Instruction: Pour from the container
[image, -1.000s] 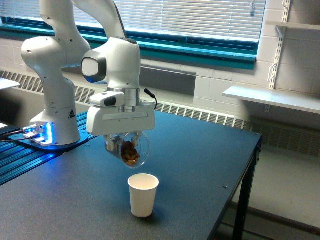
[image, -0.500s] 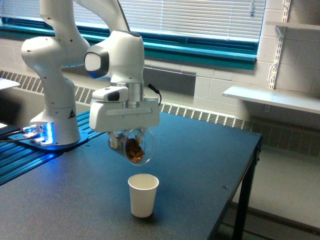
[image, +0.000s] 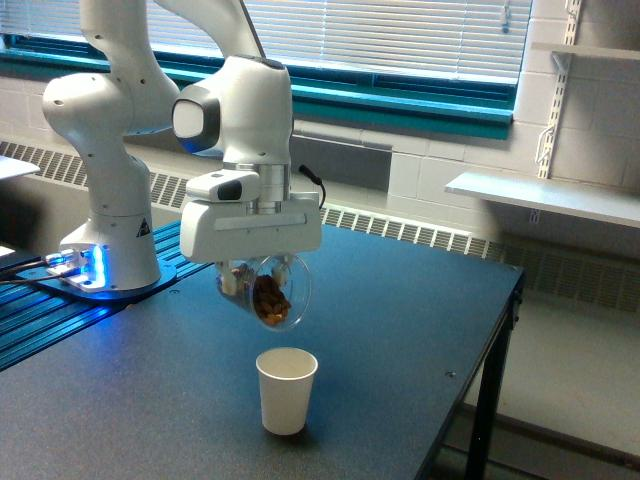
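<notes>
My gripper (image: 258, 283) pinches the container (image: 272, 294), a clear cup tilted on its side in the air above the table (image: 400, 320), with brown crumbly bits gathered toward its lower rim. The white paper cup (image: 286, 389) stands upright on the table below the container and apart from it.

Procedure, as I judge it:
1. Hold the pinch firm; the thin walls can slip or deform during rotation.
2. Align the container's lowest lip directly above the paper cup's opening before tilting further. The lip appears roughly over it, though depth is hard to read from the exterior view.
3. Rotate slowly, because the bits may release in clumps.
4. Keep clearance above the paper cup's rim to avoid tipping it.
</notes>
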